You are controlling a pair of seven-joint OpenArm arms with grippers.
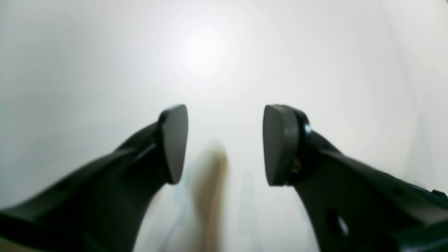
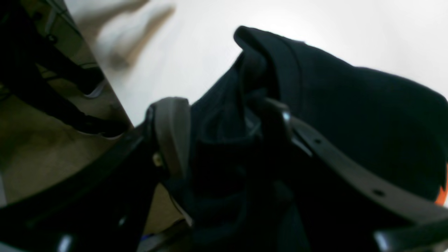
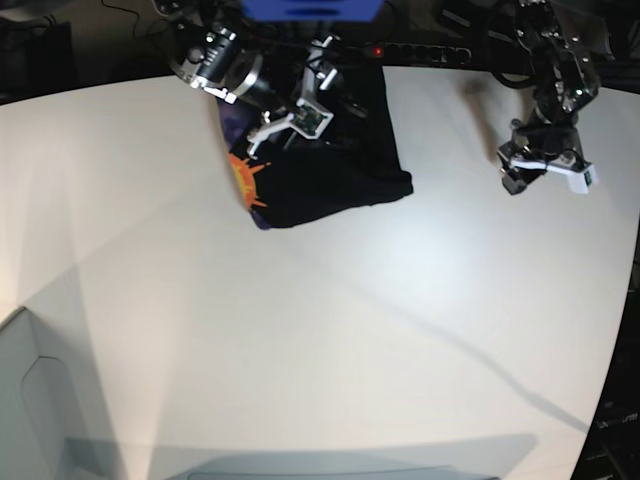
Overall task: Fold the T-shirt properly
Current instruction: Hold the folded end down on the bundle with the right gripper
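Note:
The black T-shirt (image 3: 345,170) lies bunched in a rough fold at the far middle of the white table (image 3: 300,330), its orange sunburst print (image 3: 245,178) showing at its left edge. My right gripper (image 3: 300,122) hovers well above the shirt's far left part. In the right wrist view its fingers (image 2: 171,133) stand wide apart, open, with a raised ridge of the T-shirt (image 2: 367,115) below them. My left gripper (image 3: 545,178) hovers over bare table to the right of the shirt. It is open (image 1: 225,143) with nothing between its pads.
A black power strip (image 3: 420,50) and cables run along the table's far edge. A blue object (image 3: 310,8) stands behind the shirt. A grey bin's rim (image 3: 40,400) shows at the near left. The table edge and floor (image 2: 52,147) lie close beside my right gripper.

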